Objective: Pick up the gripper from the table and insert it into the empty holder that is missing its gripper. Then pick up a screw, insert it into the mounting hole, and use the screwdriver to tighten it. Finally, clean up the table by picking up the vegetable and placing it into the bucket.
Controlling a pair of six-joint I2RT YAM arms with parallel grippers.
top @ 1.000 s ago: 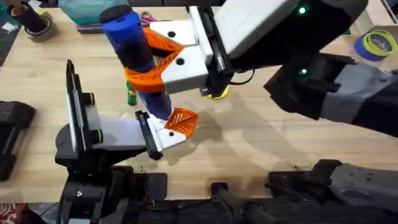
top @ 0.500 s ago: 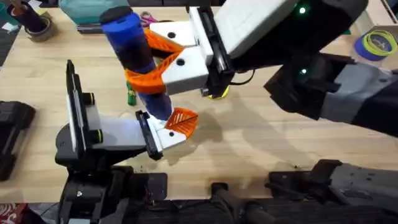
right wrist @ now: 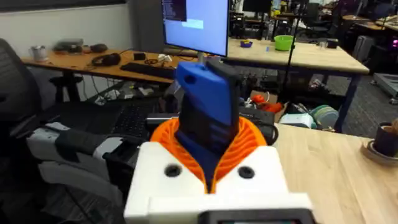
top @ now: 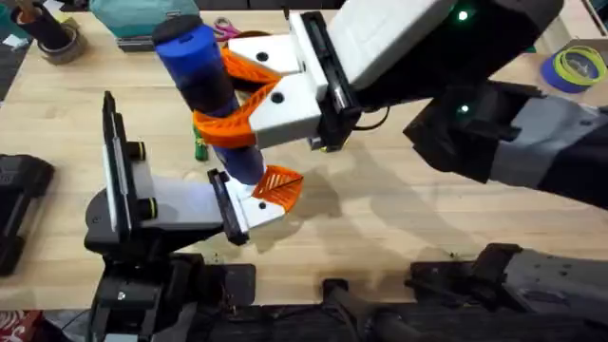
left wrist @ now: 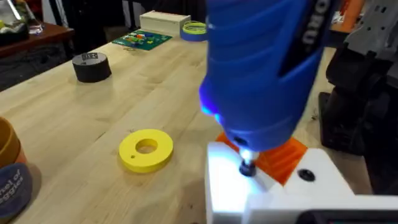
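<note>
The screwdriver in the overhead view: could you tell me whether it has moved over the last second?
Barely. The screwdriver, held by the right gripper, has shifted very slightly toward the bottom edge, judged against the vegetable.

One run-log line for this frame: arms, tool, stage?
stage: screw tightening | right gripper: shut on screwdriver | tip on white mount, light on | left gripper: shut | vegetable: on table

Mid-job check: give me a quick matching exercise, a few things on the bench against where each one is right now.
1. screwdriver
2. yellow ring
3. vegetable
4. black tape roll

A. lying flat on the bare table
B. standing on the table beyond the yellow ring
C. clamped between orange pads, tip on a lit white mount
D. green end peeking out beside the blue body

1-C, 2-A, 3-D, 4-B
</note>
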